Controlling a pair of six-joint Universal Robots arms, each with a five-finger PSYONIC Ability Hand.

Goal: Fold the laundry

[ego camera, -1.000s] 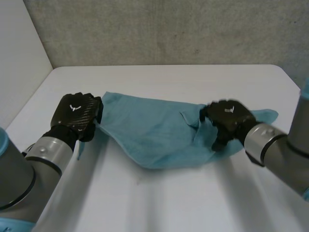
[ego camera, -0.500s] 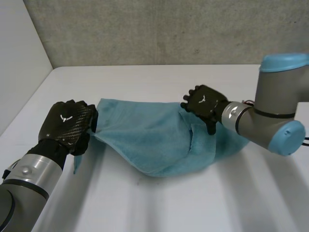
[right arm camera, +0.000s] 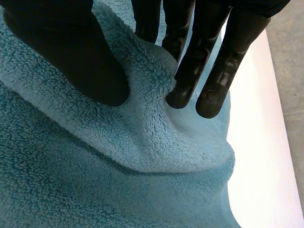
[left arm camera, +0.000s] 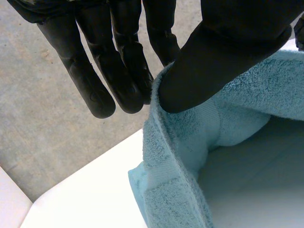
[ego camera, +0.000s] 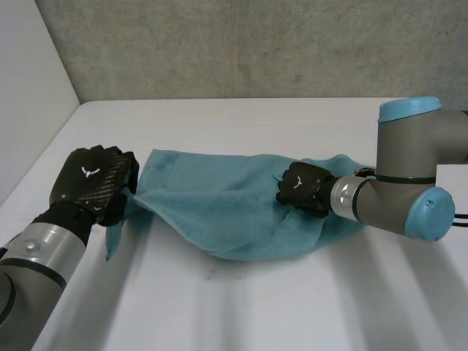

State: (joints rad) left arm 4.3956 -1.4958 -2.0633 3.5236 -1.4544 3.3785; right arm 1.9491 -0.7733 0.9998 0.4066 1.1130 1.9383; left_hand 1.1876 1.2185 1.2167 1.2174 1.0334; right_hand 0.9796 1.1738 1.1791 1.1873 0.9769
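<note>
A light-blue towel point(ego camera: 219, 201) lies bunched across the middle of the white table point(ego camera: 241, 300). My left hand point(ego camera: 95, 183) holds its left corner lifted off the table; in the left wrist view the thumb point(left arm camera: 223, 57) pinches the towel's hem point(left arm camera: 166, 142) against the fingers. My right hand point(ego camera: 301, 189) rests on the towel's right part. There the thumb point(right arm camera: 71, 57) and fingers point(right arm camera: 190, 71) squeeze a ridge of the towel point(right arm camera: 142, 95) between them.
A grey wall point(ego camera: 248, 44) runs behind the table's far edge, and a white side panel point(ego camera: 29, 88) stands at the left. Bare tabletop lies in front of the towel and beyond it.
My right hand swung its arm in from the right, moved left over the towel, then came down and closed on a fold. My left hand drew the corner further left.
</note>
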